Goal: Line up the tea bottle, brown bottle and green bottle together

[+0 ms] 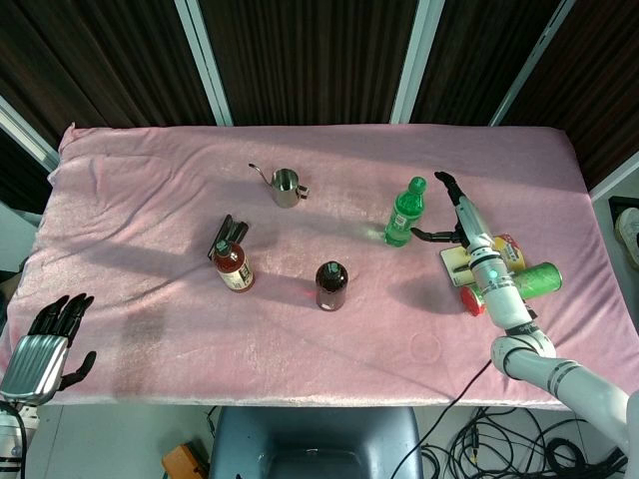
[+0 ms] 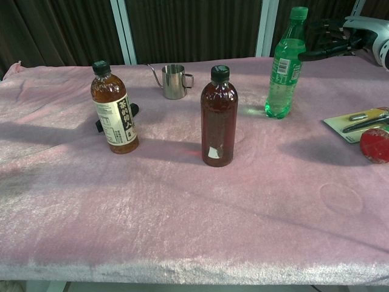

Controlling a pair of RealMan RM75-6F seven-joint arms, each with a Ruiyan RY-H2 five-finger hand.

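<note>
Three bottles stand upright on the pink cloth. The tea bottle, with a white label, is on the left. At the middle stands the brown bottle. Further back and to the right is the green bottle. My right hand hovers just right of the green bottle with its fingers spread, a small gap from it, holding nothing. My left hand hangs open off the table's front left corner, far from every bottle.
A small steel pitcher stands at the back centre. A black object lies behind the tea bottle. At the right, a flat yellow pack and a green can with a red end lie under my right forearm.
</note>
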